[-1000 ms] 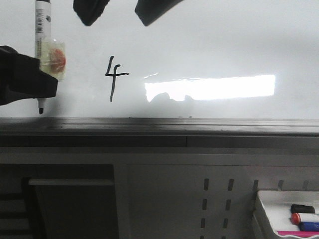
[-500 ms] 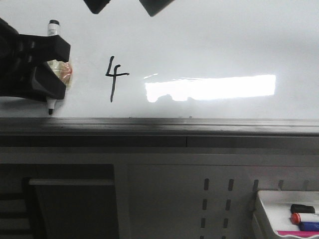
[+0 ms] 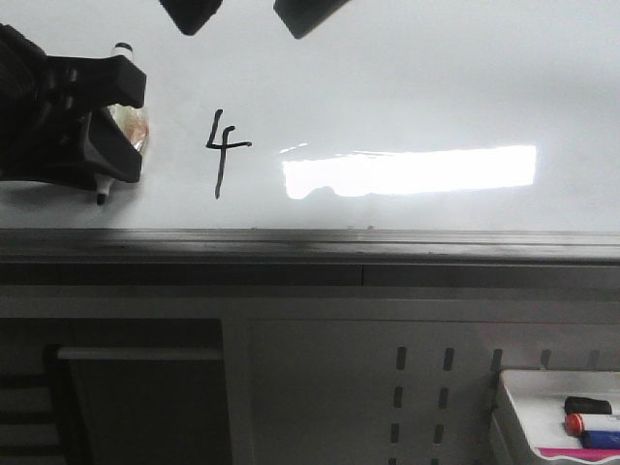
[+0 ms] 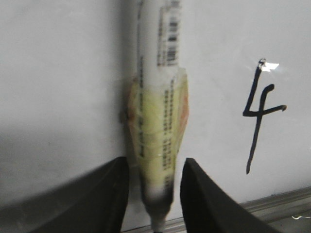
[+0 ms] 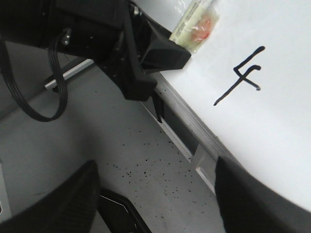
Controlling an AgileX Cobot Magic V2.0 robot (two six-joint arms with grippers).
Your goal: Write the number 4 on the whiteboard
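Note:
A black handwritten number 4 (image 3: 224, 155) stands on the whiteboard (image 3: 436, 87), left of the bright glare. My left gripper (image 3: 124, 131) is to the left of it, shut on a white marker (image 3: 136, 124) at its yellow taped part. The marker's black tip points toward the grey ledge (image 3: 387, 247). In the left wrist view the marker (image 4: 160, 97) sits between the two fingers of the left gripper (image 4: 154, 184), with the number 4 (image 4: 260, 119) off to one side. My right gripper (image 3: 250, 12) hangs open above the board; in its wrist view the gripper (image 5: 155, 204) holds nothing.
A small white tray (image 3: 513, 407) at the lower right holds spare markers (image 3: 593, 423). Below the ledge is a grey perforated panel (image 3: 421, 387). The right wrist view shows the left arm's black body (image 5: 97, 34) and a speckled floor (image 5: 160, 160).
My left gripper has shifted right, toward the 4, with the marker in it. The marker now looks shorter and its tip sits higher above the ledge. The right gripper has barely moved.

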